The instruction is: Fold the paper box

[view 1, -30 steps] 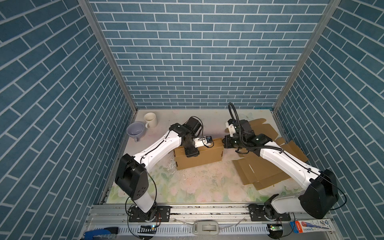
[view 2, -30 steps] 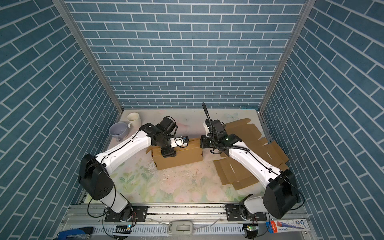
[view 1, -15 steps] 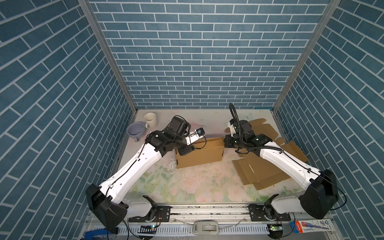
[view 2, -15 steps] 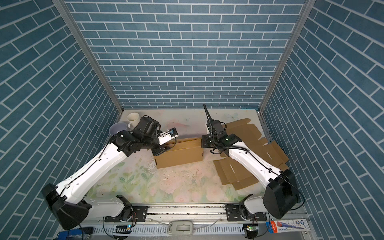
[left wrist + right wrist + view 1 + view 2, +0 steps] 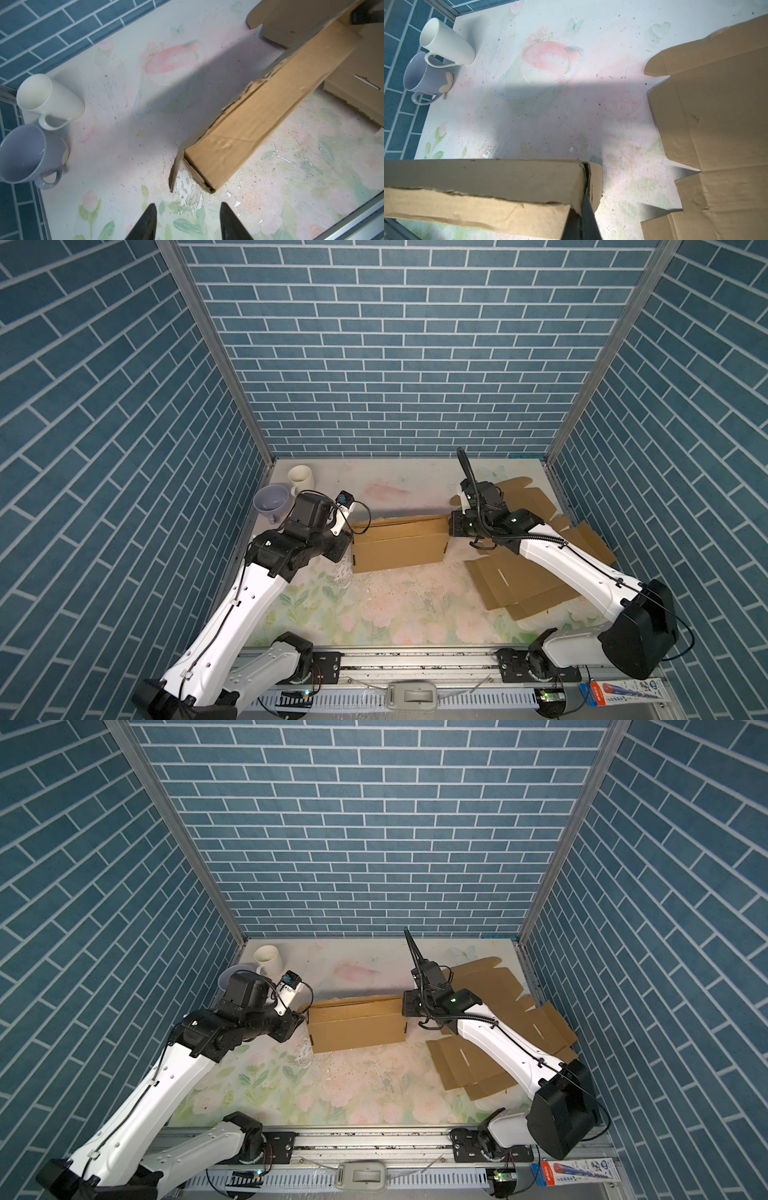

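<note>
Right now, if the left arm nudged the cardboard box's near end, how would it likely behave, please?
The box looks hollow and thin-walled, so probably light and easy to slide. Its torn top edge and loose end flap suggest it would buckle. The right fingers pinch its far end, so it may pivot.

I've pulled my left gripper [image 5: 187, 205] off the top of the cardboard box [image 5: 399, 547]. It now sits just beside the box's left end (jaws apart, nothing between them), and the arm is folded, its elbow drawn back and out to the left of its base.
</note>
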You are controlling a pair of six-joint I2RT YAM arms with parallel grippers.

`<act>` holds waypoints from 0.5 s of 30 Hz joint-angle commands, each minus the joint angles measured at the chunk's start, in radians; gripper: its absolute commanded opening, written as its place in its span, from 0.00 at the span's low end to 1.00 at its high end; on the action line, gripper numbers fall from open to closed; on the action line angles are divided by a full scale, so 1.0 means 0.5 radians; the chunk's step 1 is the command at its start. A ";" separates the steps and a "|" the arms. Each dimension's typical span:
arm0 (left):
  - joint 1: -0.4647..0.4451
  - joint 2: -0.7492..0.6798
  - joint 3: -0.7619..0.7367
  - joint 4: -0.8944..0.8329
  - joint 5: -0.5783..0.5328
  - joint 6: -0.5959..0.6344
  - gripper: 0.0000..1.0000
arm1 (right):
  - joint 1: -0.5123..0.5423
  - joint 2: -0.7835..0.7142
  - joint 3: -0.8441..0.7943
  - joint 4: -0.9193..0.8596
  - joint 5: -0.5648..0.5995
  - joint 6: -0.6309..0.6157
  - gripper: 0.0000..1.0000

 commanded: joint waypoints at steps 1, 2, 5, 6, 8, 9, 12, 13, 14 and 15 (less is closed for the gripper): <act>0.059 0.047 0.014 0.013 0.068 -0.084 0.45 | 0.026 0.011 -0.042 -0.216 0.033 0.100 0.00; 0.068 0.072 0.024 0.018 0.093 -0.084 0.43 | 0.028 0.011 -0.041 -0.218 0.035 0.101 0.00; 0.088 0.141 0.028 0.024 0.130 -0.081 0.36 | 0.036 0.008 -0.043 -0.219 0.050 0.101 0.00; 0.098 0.162 0.025 0.021 0.139 -0.076 0.33 | 0.039 0.007 -0.044 -0.217 0.050 0.104 0.00; 0.113 0.190 0.029 0.023 0.148 -0.064 0.27 | 0.042 0.005 -0.050 -0.214 0.046 0.108 0.00; 0.123 0.202 0.035 0.024 0.148 -0.056 0.25 | 0.042 0.008 -0.053 -0.214 0.049 0.108 0.00; 0.144 0.218 0.057 0.033 0.158 -0.044 0.24 | 0.046 0.011 -0.057 -0.212 0.043 0.112 0.00; 0.148 0.226 0.063 0.036 0.161 -0.040 0.24 | 0.047 0.011 -0.059 -0.211 0.042 0.115 0.00; 0.151 0.230 0.067 0.036 0.162 -0.030 0.25 | 0.050 0.011 -0.058 -0.208 0.040 0.118 0.00; 0.154 0.236 0.071 0.034 0.164 -0.022 0.25 | 0.052 0.011 -0.062 -0.205 0.040 0.119 0.00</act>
